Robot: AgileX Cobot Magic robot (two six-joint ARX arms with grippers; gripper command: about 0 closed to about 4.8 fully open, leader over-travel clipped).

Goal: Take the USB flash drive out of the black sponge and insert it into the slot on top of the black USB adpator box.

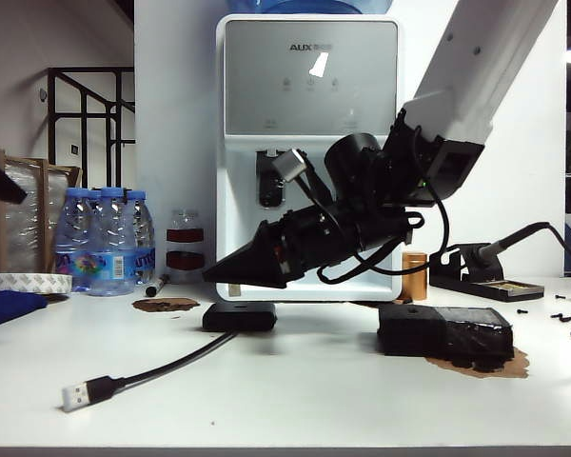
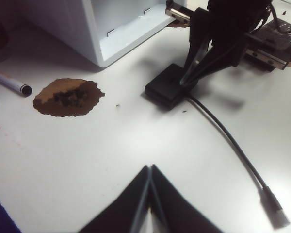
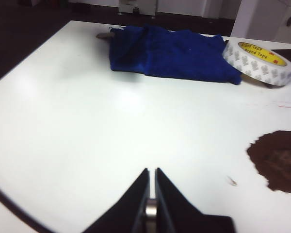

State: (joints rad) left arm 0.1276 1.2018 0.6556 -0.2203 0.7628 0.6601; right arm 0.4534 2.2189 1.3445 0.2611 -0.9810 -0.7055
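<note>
**USB flash drive clamped in right hand above the bench**

The USB flash drive sits pinched between the closed fingers of the right hand, which hangs just above the black USB adpator box near the bench's middle. The box's cable runs toward the front edge. The black sponge lies well to the right. The left hand, fingers together and empty, hovers over bare bench.

White table: adaptor box w/ cable, black sponge, tape roll, blue cloth, bottles.
</note>
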